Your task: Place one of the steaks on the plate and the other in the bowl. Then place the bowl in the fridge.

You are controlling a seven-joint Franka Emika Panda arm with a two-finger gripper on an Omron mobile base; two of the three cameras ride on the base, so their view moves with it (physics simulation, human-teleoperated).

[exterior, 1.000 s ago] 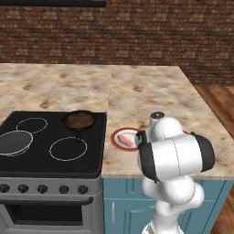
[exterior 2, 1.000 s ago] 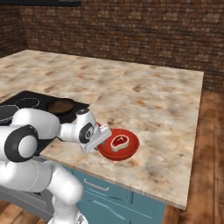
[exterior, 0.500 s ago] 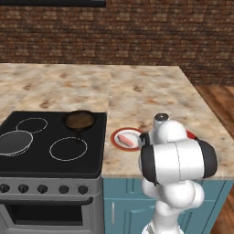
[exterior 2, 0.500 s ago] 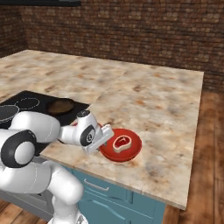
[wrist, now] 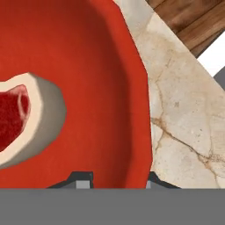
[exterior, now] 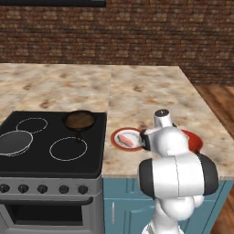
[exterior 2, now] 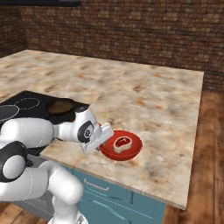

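1 steak in red bowl, 1 steak on plate

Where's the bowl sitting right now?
The bowl sits on the counter near its front edge, right of the stove, one steak inside it. In the hand view the gripper straddles its rim.

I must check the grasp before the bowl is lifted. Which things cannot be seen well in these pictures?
- Bowl, left base view: mostly hidden behind the arm.
- Plate, left base view: its right part is covered by the arm.
- Fingers, hand view: cut off at the bottom, so contact with the bowl rim cannot be judged.
- Gripper, right base view: too small to tell if the fingers touch the rim.
- Steak, hand view: cut off at the left edge.
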